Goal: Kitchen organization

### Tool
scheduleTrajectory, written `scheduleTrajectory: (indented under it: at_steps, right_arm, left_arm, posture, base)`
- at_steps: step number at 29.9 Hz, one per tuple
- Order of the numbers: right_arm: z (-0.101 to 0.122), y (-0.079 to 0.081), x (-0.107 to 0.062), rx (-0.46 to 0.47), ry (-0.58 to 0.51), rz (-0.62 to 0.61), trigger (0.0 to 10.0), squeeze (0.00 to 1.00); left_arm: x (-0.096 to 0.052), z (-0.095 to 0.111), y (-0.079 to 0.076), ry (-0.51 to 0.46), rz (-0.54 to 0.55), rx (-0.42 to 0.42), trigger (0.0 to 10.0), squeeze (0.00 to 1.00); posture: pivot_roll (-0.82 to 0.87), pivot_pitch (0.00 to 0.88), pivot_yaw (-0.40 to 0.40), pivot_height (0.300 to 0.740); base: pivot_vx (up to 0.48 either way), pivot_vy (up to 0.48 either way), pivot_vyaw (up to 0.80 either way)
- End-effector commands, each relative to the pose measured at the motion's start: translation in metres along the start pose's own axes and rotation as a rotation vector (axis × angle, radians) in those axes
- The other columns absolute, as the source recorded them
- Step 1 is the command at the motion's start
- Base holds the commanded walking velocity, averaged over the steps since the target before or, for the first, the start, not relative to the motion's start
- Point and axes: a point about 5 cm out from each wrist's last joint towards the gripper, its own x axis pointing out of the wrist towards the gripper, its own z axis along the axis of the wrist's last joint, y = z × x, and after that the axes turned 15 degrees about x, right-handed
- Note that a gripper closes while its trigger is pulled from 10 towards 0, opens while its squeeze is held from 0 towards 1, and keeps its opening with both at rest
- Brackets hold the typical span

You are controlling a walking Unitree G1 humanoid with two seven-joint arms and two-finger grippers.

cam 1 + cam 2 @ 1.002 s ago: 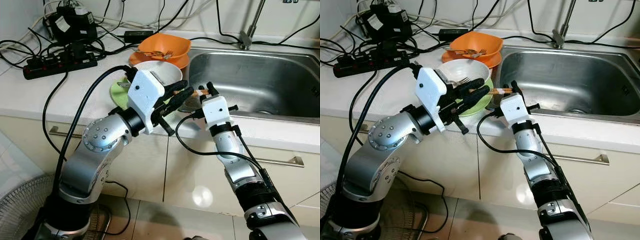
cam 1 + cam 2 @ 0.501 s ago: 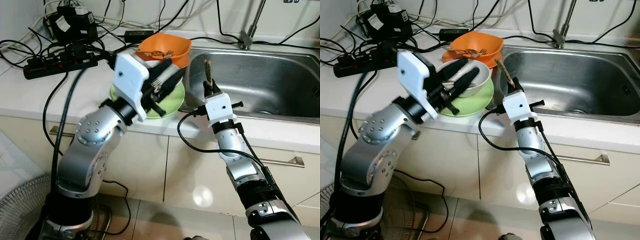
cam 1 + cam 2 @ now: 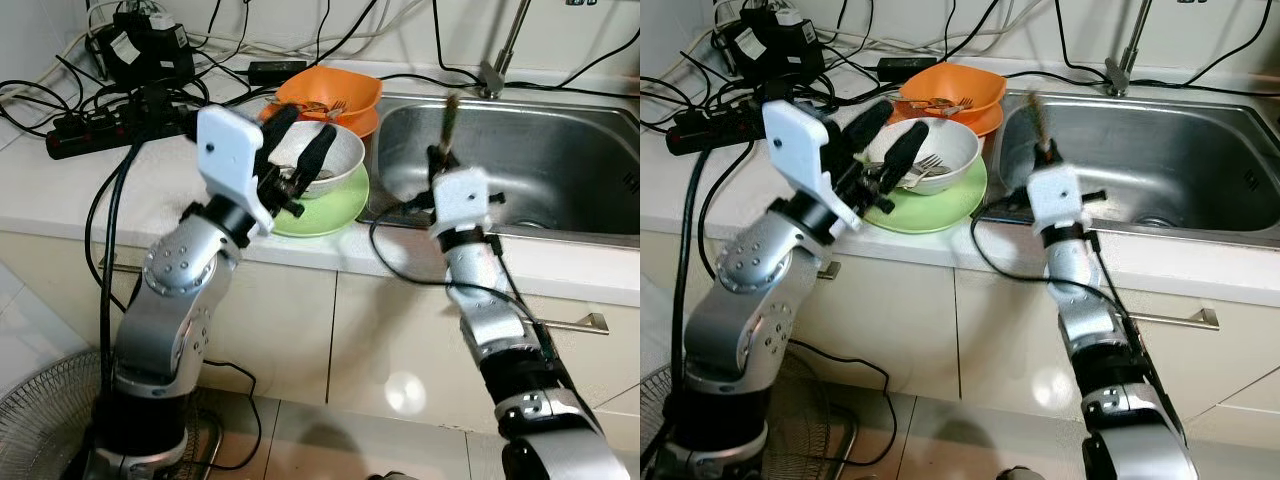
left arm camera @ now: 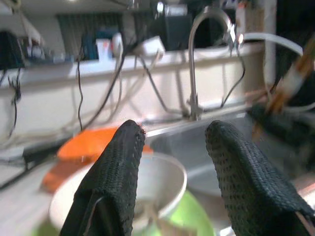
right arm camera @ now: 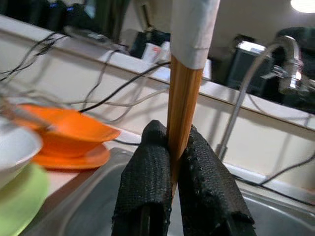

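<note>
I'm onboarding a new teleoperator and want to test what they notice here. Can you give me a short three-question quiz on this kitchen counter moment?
1. True or false: the right gripper is shut on the bamboo chopsticks.
2. Multiple choice: the white ceramic bowl sits on A) the steel sink floor, B) the round light-green plate, C) the black power strip.
3. Fill in: the left gripper is open beside the white bowl, which holds a metal ____.

Key: 1 true; 2 B; 3 fork.
</note>
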Motion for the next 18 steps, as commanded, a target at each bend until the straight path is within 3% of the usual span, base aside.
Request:
scheduleTrajectory:
  at_steps: [1, 2, 4, 5, 8, 12, 18]
  right_arm:
    - [-0.002, -0.008, 0.004, 0.026, 0.037, -0.041, 0.0, 0.00]
    - [-0.002, -0.011, 0.007, 0.039, 0.050, -0.057, 10.0, 0.00]
    - [-0.003, -0.014, 0.010, 0.048, 0.064, -0.072, 10.0, 0.00]
    - [-0.004, -0.023, 0.018, 0.078, 0.112, -0.131, 10.0, 0.00]
    - [-0.008, -0.034, 0.028, 0.132, 0.211, -0.199, 10.0, 0.00]
    - [-0.012, -0.036, 0.037, 0.139, 0.306, -0.197, 10.0, 0.00]
    - [-0.005, -0.041, 0.050, 0.171, 0.332, -0.226, 10.0, 0.00]
  left_arm:
    - [-0.002, -0.011, -0.006, 0.051, -0.023, 0.009, 10.0, 0.00]
    - [-0.003, -0.015, -0.011, 0.074, -0.041, -0.003, 10.0, 0.00]
    - [-0.003, -0.018, -0.015, 0.089, -0.051, -0.005, 10.0, 0.00]
    - [-0.004, -0.022, -0.023, 0.099, -0.087, -0.055, 10.0, 0.00]
    - [-0.006, -0.025, -0.032, 0.113, -0.125, -0.080, 10.0, 0.00]
    - [-0.008, -0.027, -0.037, 0.133, -0.144, -0.075, 10.0, 0.00]
    - [-0.007, -0.025, -0.042, 0.142, -0.172, -0.058, 10.0, 0.00]
  posture:
    - [0.03, 0.029, 0.025, 0.732]
    - [0.03, 0.030, 0.022, 0.732]
    - [0.03, 0.030, 0.021, 0.732]
    - [0.03, 0.030, 0.021, 0.732]
    - [0.03, 0.034, 0.017, 0.732]
    - [0.03, 0.034, 0.009, 0.732]
    - [0.04, 0.038, 0.003, 0.732]
  base:
    - [0.000, 0.000, 0.00]
    - [0.000, 0.000, 0.00]
    - [0.000, 0.000, 0.00]
    - [0.000, 0.000, 0.00]
    - [0.000, 0.000, 0.00]
    - [0.000, 0.000, 0.00]
    - [0.000, 0.000, 0.00]
